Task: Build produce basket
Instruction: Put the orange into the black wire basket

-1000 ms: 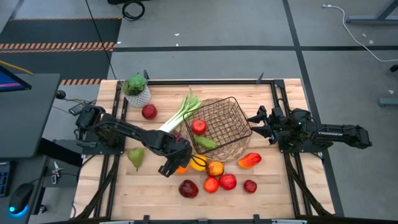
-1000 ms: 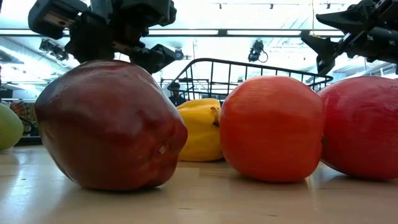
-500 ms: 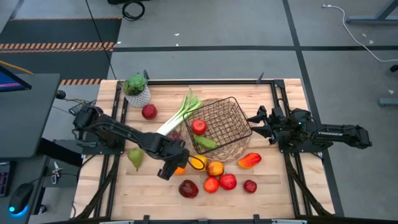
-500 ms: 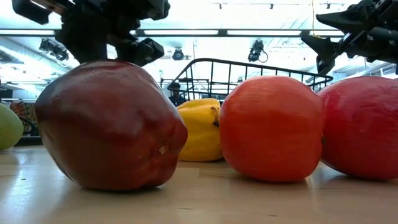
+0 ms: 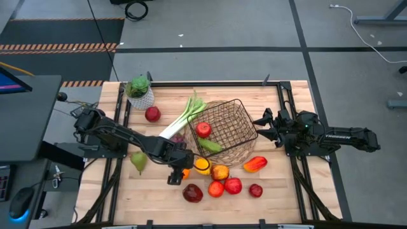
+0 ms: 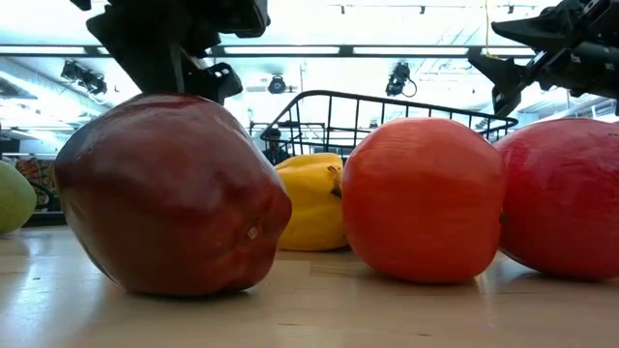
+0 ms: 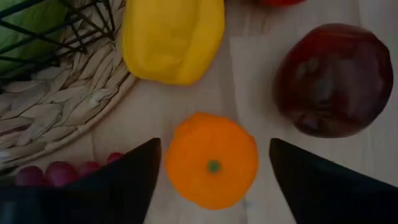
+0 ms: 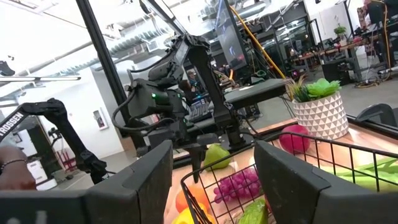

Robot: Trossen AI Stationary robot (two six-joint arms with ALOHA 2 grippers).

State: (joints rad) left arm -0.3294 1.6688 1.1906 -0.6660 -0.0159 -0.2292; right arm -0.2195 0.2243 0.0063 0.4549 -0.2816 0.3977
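The wooden table (image 5: 108,191) is sitting under everything. The basket (image 5: 224,130) is standing near the middle of it, open side up, with a red apple (image 5: 203,130) and a green piece of food (image 5: 212,146) inside. A long leek (image 5: 181,120) is lying just beside the basket. A leafy plant in a white pot (image 5: 140,93) is standing at the far corner.

The left gripper (image 5: 177,175) is hanging over an orange (image 7: 211,160), and its fingers (image 7: 124,180) are spread wide on both sides of it, not squeezing it. A yellow pepper (image 7: 173,37), a dark red apple (image 7: 334,79) and purple grapes (image 7: 68,171) are sitting close to the orange. More red fruit (image 5: 233,186) is lying in a row near the front edge.

The right gripper (image 5: 262,129) is waiting just beside the basket, with its fingers (image 8: 143,180) apart and nothing in them.
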